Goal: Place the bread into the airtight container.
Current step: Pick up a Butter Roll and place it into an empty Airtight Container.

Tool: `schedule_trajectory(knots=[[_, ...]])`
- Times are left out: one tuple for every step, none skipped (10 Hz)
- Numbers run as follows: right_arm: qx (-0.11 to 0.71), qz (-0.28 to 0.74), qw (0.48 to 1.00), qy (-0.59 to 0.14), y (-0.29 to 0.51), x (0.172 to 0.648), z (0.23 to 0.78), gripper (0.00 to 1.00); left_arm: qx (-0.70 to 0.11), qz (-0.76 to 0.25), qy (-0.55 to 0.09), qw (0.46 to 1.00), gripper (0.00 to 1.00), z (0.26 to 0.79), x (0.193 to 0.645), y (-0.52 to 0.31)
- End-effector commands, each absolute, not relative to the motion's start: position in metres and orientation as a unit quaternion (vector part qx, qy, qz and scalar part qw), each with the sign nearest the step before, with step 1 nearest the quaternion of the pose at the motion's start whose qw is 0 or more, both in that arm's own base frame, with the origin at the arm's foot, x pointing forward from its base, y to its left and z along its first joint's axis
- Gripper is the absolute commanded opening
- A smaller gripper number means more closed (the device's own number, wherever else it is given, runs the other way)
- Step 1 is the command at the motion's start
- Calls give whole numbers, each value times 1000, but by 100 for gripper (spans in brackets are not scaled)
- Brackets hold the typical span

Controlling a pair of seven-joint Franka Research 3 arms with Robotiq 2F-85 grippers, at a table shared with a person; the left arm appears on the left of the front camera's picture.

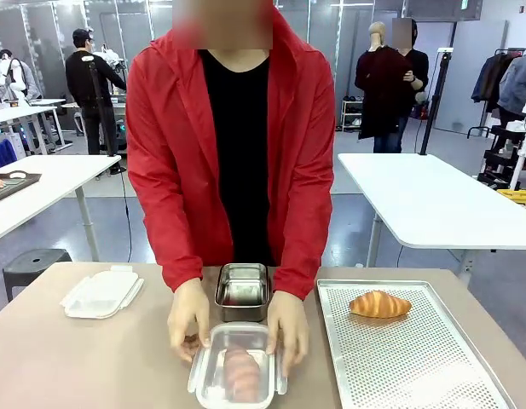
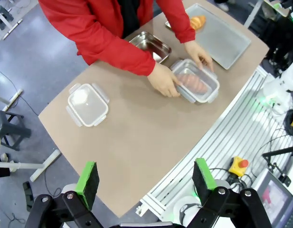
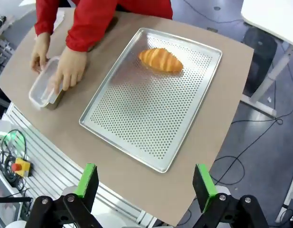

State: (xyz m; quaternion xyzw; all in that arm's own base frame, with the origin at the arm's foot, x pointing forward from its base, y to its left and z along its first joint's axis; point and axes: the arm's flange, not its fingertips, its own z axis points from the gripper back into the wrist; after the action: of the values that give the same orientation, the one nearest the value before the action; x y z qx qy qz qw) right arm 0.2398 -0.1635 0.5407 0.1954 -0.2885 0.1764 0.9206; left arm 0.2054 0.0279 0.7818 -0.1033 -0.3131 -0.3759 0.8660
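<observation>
Green pads on my left gripper [image 2: 145, 183] stand wide apart with nothing between them, hanging high over the near edge of the brown table [image 2: 137, 142]. My right gripper [image 3: 145, 186] is the same: jaws fully spread, empty, well above the table's corner.

Ahead of the left jaws and off toward the right-hand finger sits the clear container [image 2: 210, 92]. A reddish-brown roll [image 2: 193, 83] lies lengthwise inside it. The person in the red jacket has one hand [image 2: 164, 80] against the container's left side and the other hand [image 2: 199, 53] against its right side, both touching the rim. A clear cover is already on it. Just beyond the container, farther from my jaws, is an open steel tin [image 2: 151, 46]. Ahead of the left-hand finger, well apart from the container, a white clip lid [image 2: 87, 104] lies flat on the table.

Straight ahead of the right jaws lies the perforated metal tray [image 3: 151, 114], reaching from just beyond the fingertips' line to the far side of the table. A golden croissant [image 3: 160, 60] rests on the tray's far end, roughly in line with the gap between my fingers and well apart from them. From that wrist the container and the person's two hands sit far off past the left-hand finger, beside the tray but not touching it.

Neither of my grippers is touching anything; both are well clear of the bread, the container and the person.
</observation>
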Motion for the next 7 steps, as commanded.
schedule_trajectory(knots=[[193,173,919,-298,-167,238,544,100,-103,-378,-313,865,100,783,206,27],[193,173,919,-298,-167,238,544,100,-103,-378,-313,865,100,783,206,27],[193,173,919,-298,-167,238,544,100,-103,-378,-313,865,100,783,206,27],[193,173,919,-298,-167,238,544,100,-103,-378,-313,865,100,783,206,27],[193,173,919,-298,-167,238,544,100,-103,-378,-313,865,100,783,206,27],[193,173,919,-298,-167,238,544,100,-103,-378,-313,865,100,783,206,27],[193,173,919,-298,-167,238,544,100,-103,-378,-313,865,100,783,206,27]])
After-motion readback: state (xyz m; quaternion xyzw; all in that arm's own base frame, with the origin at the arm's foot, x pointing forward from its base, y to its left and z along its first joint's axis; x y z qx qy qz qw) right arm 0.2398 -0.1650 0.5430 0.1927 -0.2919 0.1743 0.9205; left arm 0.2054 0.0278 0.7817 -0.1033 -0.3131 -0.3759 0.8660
